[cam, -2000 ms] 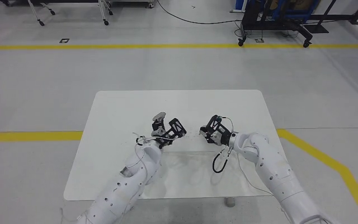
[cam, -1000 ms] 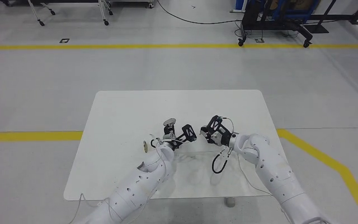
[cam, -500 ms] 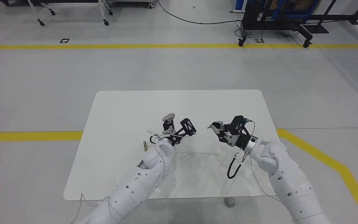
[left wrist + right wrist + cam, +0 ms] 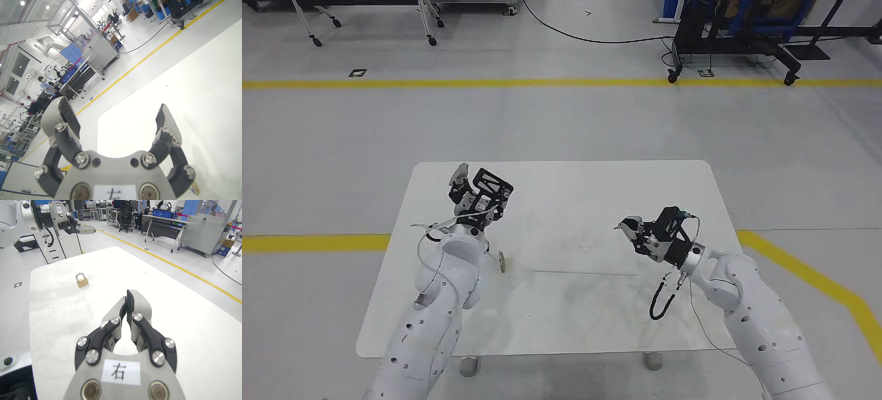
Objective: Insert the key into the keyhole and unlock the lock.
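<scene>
Surface (image 4: 572, 190): white, mid-frame in top view.
Left gripper (image 4: 474, 180): upper left over surface, jaws wide apart, holding nothing.
Right gripper (image 4: 625, 227): right of centre, pads pressed together, can't tell if key's pinched in there.
Padlock (image 4: 502, 262): brass, lower left of centre, shackle looks closed, well apart from both.
Guessing barely started tbh, insertion and turn both left.

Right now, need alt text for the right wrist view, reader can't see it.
The right tool, its pads pressed together, hangs over a white table, with a brass padlock sitting on the table ahead of it and apart from it. Farther off, the left tool is held high beyond the padlock.
</scene>
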Motion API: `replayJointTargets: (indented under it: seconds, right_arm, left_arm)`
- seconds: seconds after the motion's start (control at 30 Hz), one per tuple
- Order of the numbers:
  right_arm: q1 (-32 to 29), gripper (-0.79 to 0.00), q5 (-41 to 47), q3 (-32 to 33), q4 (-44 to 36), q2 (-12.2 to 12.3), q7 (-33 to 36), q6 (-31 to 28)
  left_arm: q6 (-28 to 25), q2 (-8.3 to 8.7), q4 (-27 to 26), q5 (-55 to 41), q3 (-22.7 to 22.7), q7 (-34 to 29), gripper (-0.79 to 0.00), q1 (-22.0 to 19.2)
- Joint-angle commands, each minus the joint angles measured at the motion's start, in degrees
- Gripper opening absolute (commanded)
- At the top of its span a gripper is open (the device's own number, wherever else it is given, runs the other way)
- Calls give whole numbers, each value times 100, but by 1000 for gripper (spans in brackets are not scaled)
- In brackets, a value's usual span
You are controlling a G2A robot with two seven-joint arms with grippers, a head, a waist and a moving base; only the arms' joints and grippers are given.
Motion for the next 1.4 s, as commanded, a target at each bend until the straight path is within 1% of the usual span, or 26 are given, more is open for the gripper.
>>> replayJointTargets:
  seconds: [0.0, 0.1, 0.13, 0.2, 0.23, 0.3, 0.33, 0.4, 0.47, 0.57, 0.6, 0.63, 0.73, 1.0, 1.03, 1.1, 1.17, 1.27, 1.37]
  right_arm:
    - [0, -785, 0, 0, 0, 0, 0, 0]
    - [13, -785, 133, -51, 11, -16, -21, 32]
    - [103, -785, 245, -178, 52, -39, 109, 11]
    - [382, -785, 369, -455, 154, -97, 458, 157]
    - [504, -785, 577, -623, 190, -138, 539, 147]
    - [745, -785, 819, -841, 274, -202, 735, 319]
    - [837, -785, 1011, -932, 315, -237, 777, 420]
    - [1026, -785, 1353, -1081, 407, -301, 876, 625]
    - [1174, -785, 1770, -1234, 508, -368, 954, 778]
    - [1391, -785, 2562, -1468, 746, -477, 1168, 977]
    - [1475, -785, 2799, -1554, 846, -512, 1263, 990]
    - [1561, -785, 2935, -1632, 940, -543, 1332, 1005]
    - [1728, -785, 3232, -1795, 1150, -613, 1406, 995]
    - [1728, -785, 3232, -1795, 1150, -613, 1406, 995]
    - [1728, -785, 3232, -1795, 1150, -613, 1406, 995]
    - [1668, -785, 3314, -1799, 1134, -620, 1373, 1047]
    - [1600, -785, 3281, -1779, 1022, -633, 1105, 1153]
    - [1471, -785, 3980, -1812, 977, -700, 583, 719]
    - [1548, -785, 4584, -1912, 1222, -763, 545, 236]
  left_arm:
    - [2, -1, 17, 3, 52, -3, 0, -15]
    - [2, -1, 17, 3, 52, -3, 0, -15]
    - [93, -5, -11, -73, 22, 94, 0, 8]
    - [740, -19, -22, -443, -225, 590, 0, 178]
    - [1084, -24, 14, -667, -405, 778, 0, 282]
    - [1243, -26, -10, -1290, -702, 1132, 0, 446]
    - [1213, -27, -15, -1733, -875, 1284, 0, 526]
    - [892, -23, 33, -2682, -1212, 1395, 0, 609]
    - [440, -17, 97, -3566, -1485, 1450, 0, 649]
    - [-389, -12, 260, -4930, -1756, 1305, 0, 635]
    - [-618, -4, 305, -5209, -1837, 1274, 0, 614]
    - [-736, 12, 328, -5213, -1904, 1268, 0, 589]
    - [-781, 48, 255, -4471, -1846, 1424, 0, 547]
    - [-781, 48, 255, -4471, -1846, 1424, 0, 547]
    - [-821, 42, 275, -4587, -1818, 1403, 0, 575]
    - [-1124, 9, 262, -5583, -1742, 1169, 0, 640]
    - [-1413, -6, 229, -6730, -1725, 586, 0, 623]
    - [-1677, 2, 318, -8191, -1731, -414, 0, 557]
    - [-1793, 24, 523, -9397, -1711, -1372, 0, 376]
